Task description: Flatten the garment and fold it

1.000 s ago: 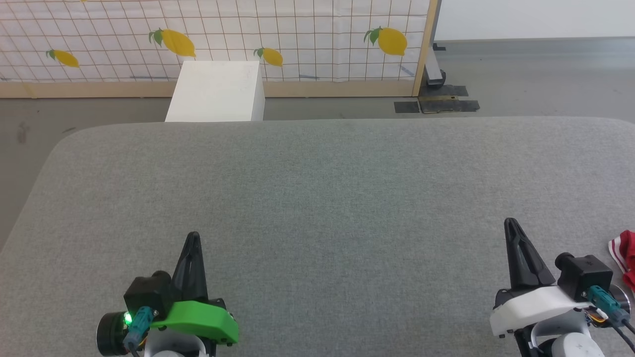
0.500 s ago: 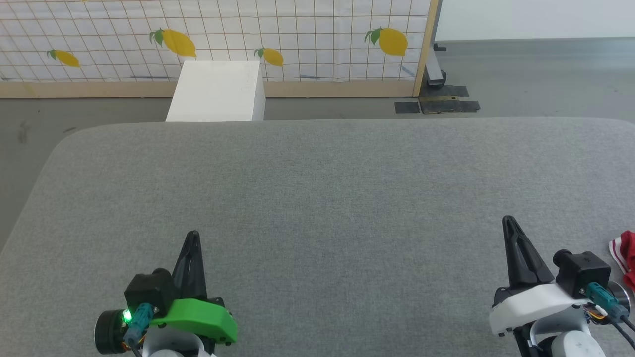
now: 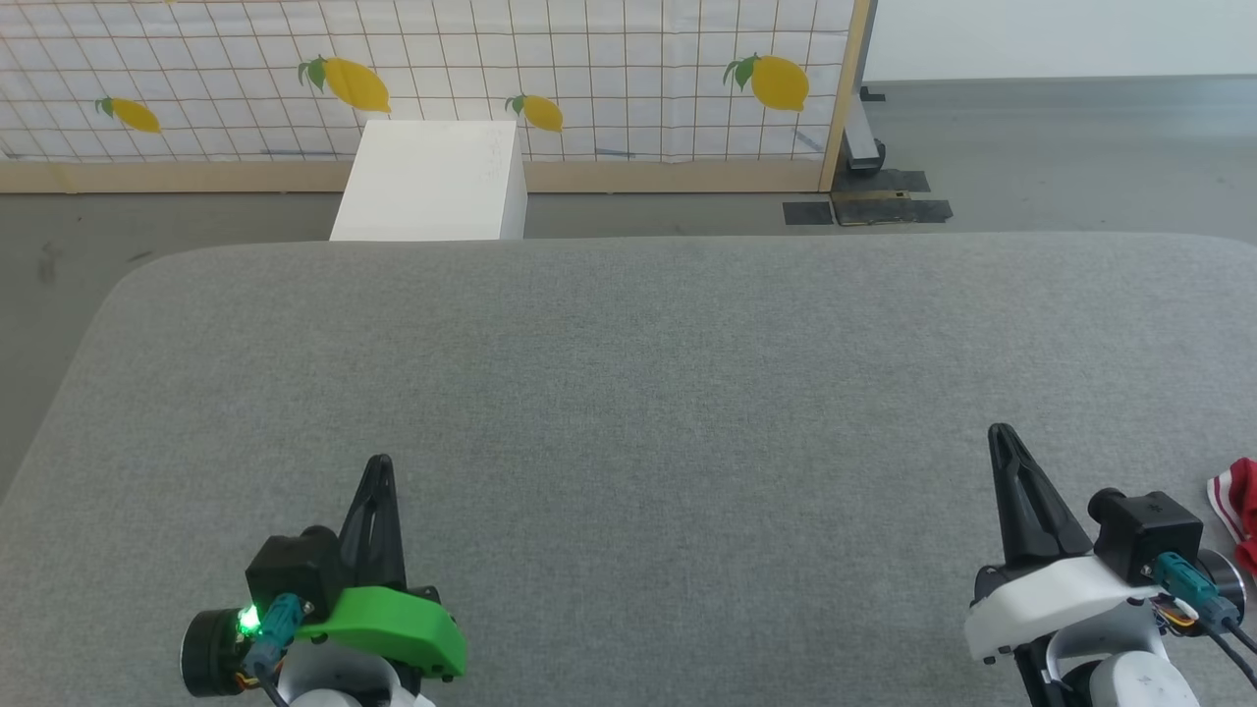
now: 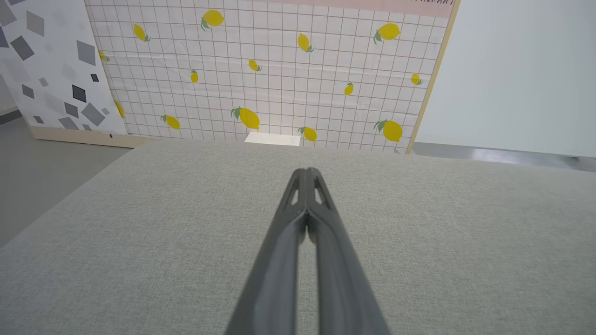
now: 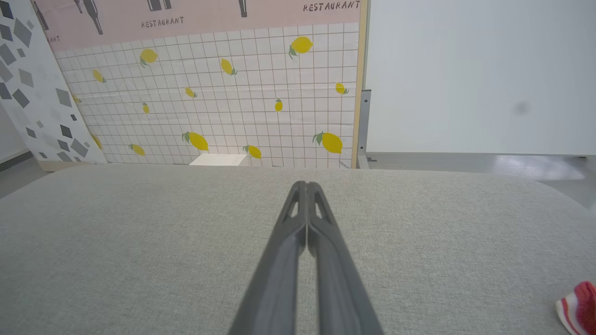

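Observation:
Only a corner of the garment (image 3: 1239, 506) shows, red with red-white striped trim, at the right edge of the head view; the same corner of the garment (image 5: 577, 308) sits at the lower right of the right wrist view. It lies on the grey padded table (image 3: 628, 393). My right gripper (image 3: 1001, 436) is shut and empty, a little to the left of that corner, fingers pointing away from me. My left gripper (image 3: 379, 465) is shut and empty at the lower left, far from the garment. Both pairs of fingers are pressed together in the wrist views.
A white box (image 3: 432, 180) stands on the floor beyond the table's far edge. Behind it is a lemon-print tiled panel (image 3: 589, 69) with a wooden frame. The table's left corner is rounded, with grey floor (image 3: 59, 255) beyond.
The head view has shifted slightly. Both grippers have crept a little up and to the left in it, both staying shut.

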